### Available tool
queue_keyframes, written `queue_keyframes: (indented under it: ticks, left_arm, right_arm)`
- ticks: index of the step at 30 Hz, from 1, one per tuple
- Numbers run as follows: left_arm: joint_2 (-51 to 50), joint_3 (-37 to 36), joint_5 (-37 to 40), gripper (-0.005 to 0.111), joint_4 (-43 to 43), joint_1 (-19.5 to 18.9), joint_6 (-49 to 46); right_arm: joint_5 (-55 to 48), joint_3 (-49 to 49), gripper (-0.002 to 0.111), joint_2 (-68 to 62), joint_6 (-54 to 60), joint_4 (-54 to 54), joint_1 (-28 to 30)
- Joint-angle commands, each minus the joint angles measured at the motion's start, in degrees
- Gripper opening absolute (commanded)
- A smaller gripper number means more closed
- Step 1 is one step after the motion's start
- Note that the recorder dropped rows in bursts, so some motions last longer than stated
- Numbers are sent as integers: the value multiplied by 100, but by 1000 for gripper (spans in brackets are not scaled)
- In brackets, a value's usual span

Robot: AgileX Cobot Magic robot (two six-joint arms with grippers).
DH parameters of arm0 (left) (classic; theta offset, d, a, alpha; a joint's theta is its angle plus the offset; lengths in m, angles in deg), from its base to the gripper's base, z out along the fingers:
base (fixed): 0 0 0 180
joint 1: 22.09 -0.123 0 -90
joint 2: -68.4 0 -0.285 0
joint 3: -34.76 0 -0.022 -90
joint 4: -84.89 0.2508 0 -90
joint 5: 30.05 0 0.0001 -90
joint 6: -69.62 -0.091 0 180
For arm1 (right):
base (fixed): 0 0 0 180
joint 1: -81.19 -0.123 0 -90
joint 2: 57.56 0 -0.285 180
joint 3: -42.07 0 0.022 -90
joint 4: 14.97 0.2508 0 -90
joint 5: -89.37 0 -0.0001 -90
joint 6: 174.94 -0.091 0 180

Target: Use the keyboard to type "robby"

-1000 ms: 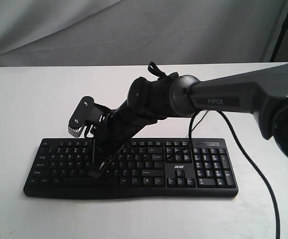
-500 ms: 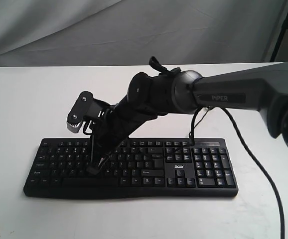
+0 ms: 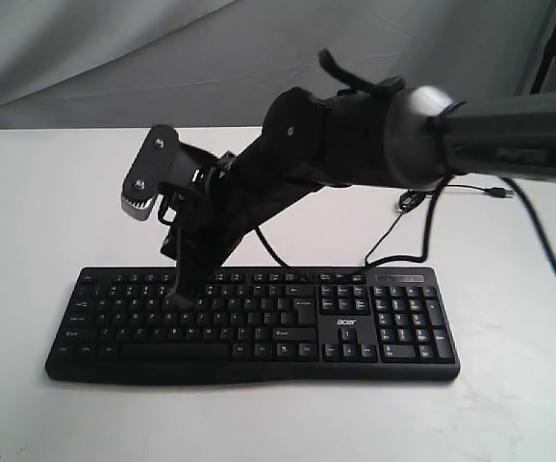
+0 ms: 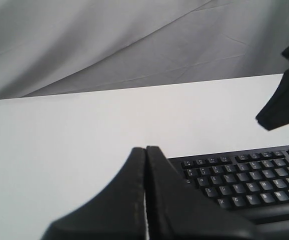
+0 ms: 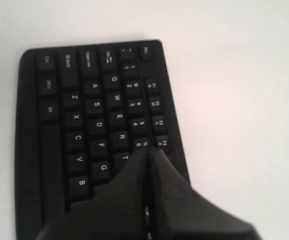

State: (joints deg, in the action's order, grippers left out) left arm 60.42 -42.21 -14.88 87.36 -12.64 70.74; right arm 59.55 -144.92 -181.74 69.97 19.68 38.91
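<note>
Exterior view: right arm over keyboard, both pincers closed

White tabletop (image 3: 37, 192) carries the black keyboard (image 3: 355, 332), which lies flat near the front edge with its number pad on the right. Right arm (image 3: 355, 144) reaches across from the right, angled down over the keyboard's left half. Right pincer (image 3: 177, 296): fingers pressed together, nothing held, tip at the upper letter rows. Right wrist view puts it by T and the 5/6 keys. Contact with a key: can't tell. Left pincer (image 4: 145, 150): fingers also pressed together, empty, near a keyboard corner. Thin black cable (image 3: 393, 258) loops behind the keyboard.
</note>
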Motion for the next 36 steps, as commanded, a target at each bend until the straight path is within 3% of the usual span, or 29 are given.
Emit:
queue_keyframes:
  ticks: [1, 7, 11, 18, 27, 32, 36]
  left_arm:
    - [20, -25, -31, 0, 27, 36, 16]
    - [20, -25, -31, 0, 27, 36, 16]
    - [20, -25, -31, 0, 27, 36, 16]
    - [20, -25, -31, 0, 27, 36, 16]
    - [20, -25, -31, 0, 27, 36, 16]
    - [20, -25, -31, 0, 27, 36, 16]
    - [20, -25, -31, 0, 27, 36, 16]
  right_arm:
    - [601, 741, 0, 1145, -205, -147, -48]
    - [1774, 2325, 0, 3288, -385, 19, -57]
    - [2820, 3391, 0, 5227, -385, 1090, -57]
    - [3093, 3933, 0, 7711, -401, 2643, -57]
    - [3353, 4396, 0, 8974, -390, 2826, -57]
    - [4418, 5231, 0, 9064, -390, 3384, 0]
    - [5164, 6104, 0, 9421, -390, 4229, 859]
